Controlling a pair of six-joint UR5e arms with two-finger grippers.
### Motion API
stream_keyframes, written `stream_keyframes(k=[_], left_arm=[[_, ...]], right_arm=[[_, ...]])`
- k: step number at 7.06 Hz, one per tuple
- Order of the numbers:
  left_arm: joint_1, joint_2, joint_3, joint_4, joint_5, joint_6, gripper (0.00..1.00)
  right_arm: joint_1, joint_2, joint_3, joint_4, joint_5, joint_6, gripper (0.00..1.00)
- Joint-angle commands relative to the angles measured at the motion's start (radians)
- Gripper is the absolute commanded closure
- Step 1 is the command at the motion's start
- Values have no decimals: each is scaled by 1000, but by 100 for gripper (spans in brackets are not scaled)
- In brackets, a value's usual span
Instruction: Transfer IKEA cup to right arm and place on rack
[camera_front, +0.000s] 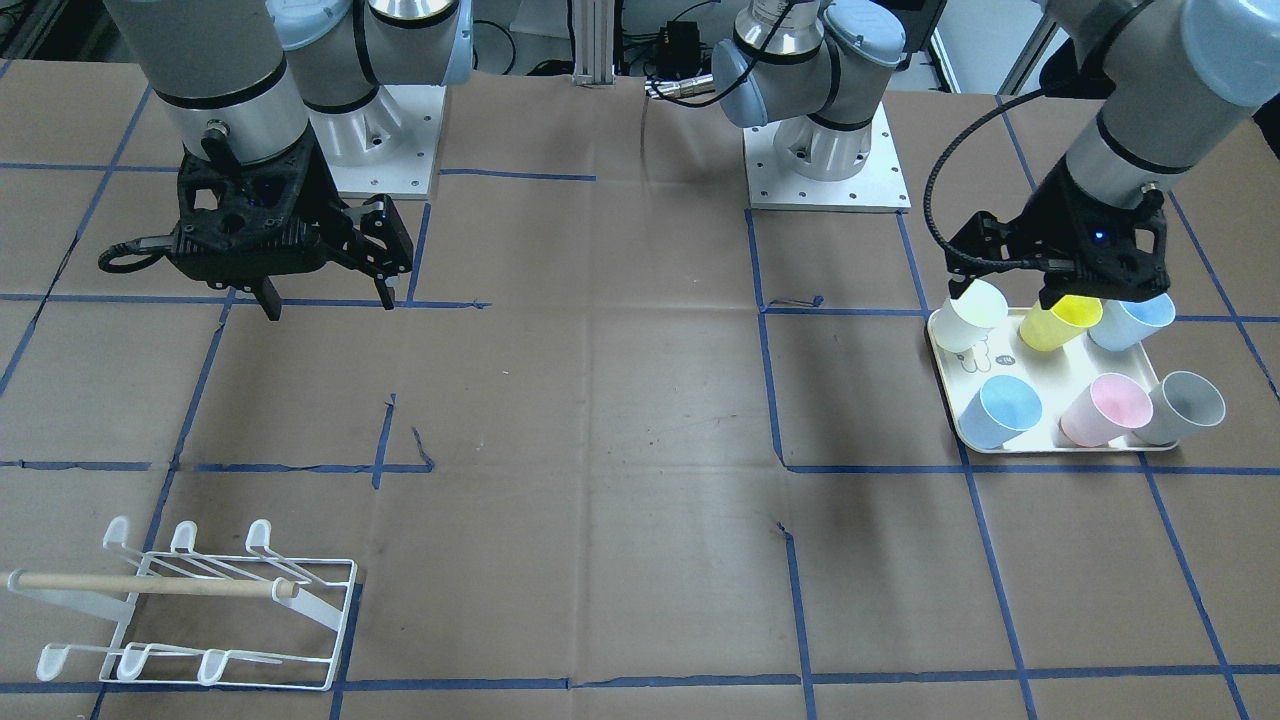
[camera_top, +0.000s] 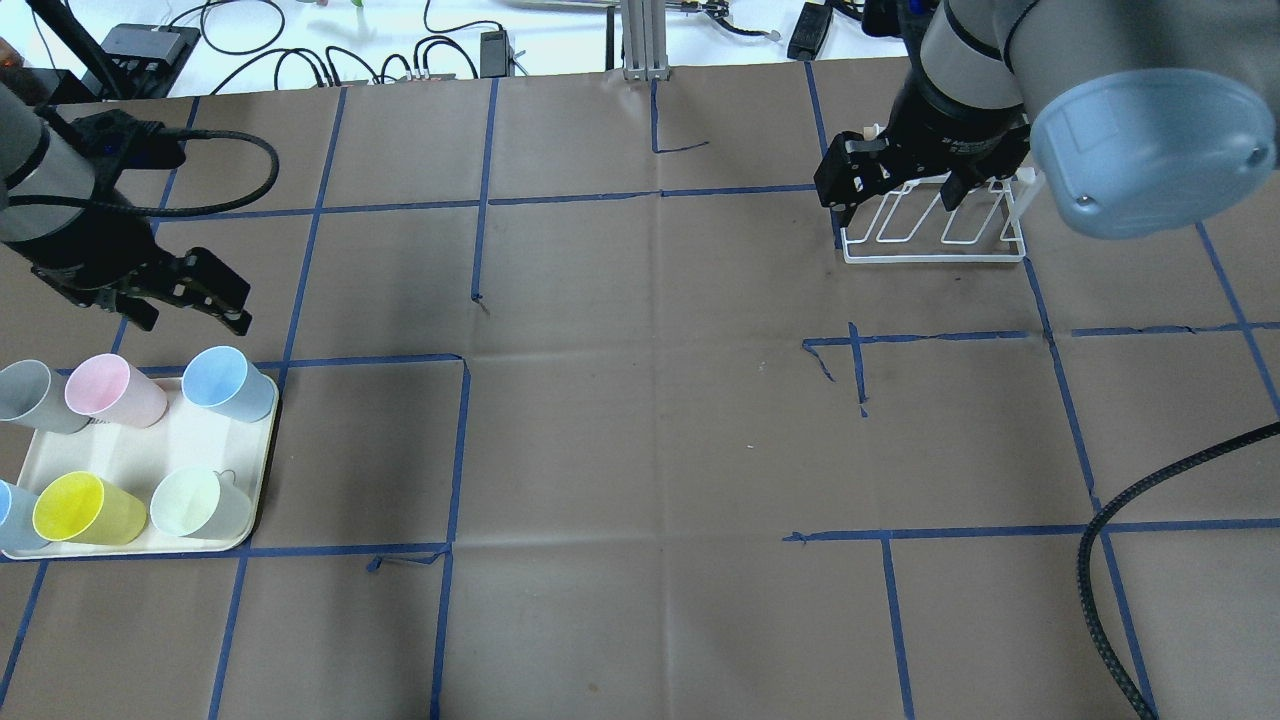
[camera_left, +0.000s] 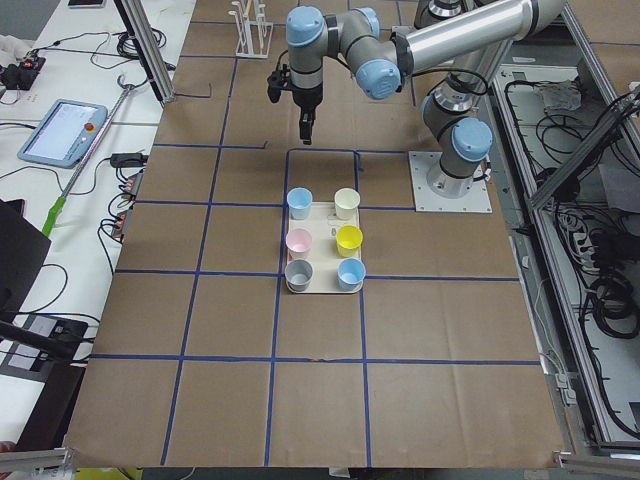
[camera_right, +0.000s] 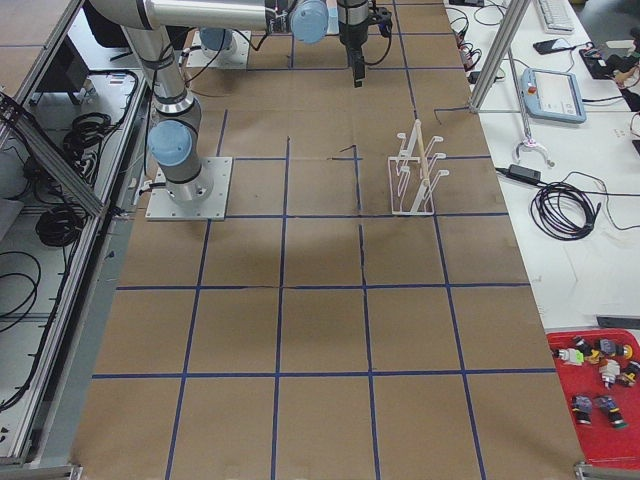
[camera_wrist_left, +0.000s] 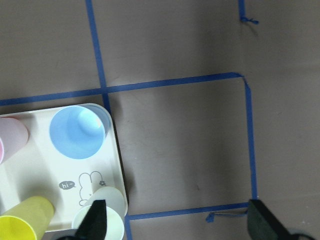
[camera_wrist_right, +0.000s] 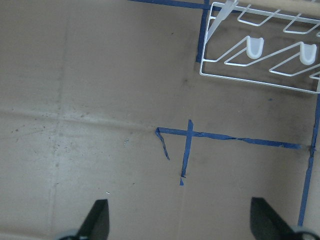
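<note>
Tray (camera_top: 200, 440): sat on worktop (camera_top: 640, 450); carried six upright cups (camera_top: 225, 380), none gripped.
Left tool (camera_front: 1005, 295): released, jaws apart, hung above tray's edge beside white cup (camera_top: 200, 505).
Right tool (camera_front: 330, 300): released, jaws apart, well apart from tray.
Rack (camera_front: 150, 585): stood well apart from tray, at worktop's opposite end, near right tool.

overhead and front views opposed; both showing rack (camera_front: 150, 585)

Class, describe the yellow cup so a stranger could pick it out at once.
Find the cream tray by the left gripper. The yellow cup sits mid-row on the robot's side, between a light blue cup and a whitish cup; no other is yellow.
</note>
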Motion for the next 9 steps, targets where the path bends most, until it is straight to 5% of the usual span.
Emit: stream_keyframes(k=[1,2,6,9], left_arm=[[59,-27,-13,81,-2,54,1],[59,-51,-33,89,-12,39,1],[59,-139,-270,482,-11,27,1],[63,-202,-283,535,3,28,1]], right_arm=[[-1,-1,7,8,-2,3,0],[1,-1,7,10,-2,5,0],[1,-1,10,10,-2,3,0],[1,1,10,8,-2,5,0]])
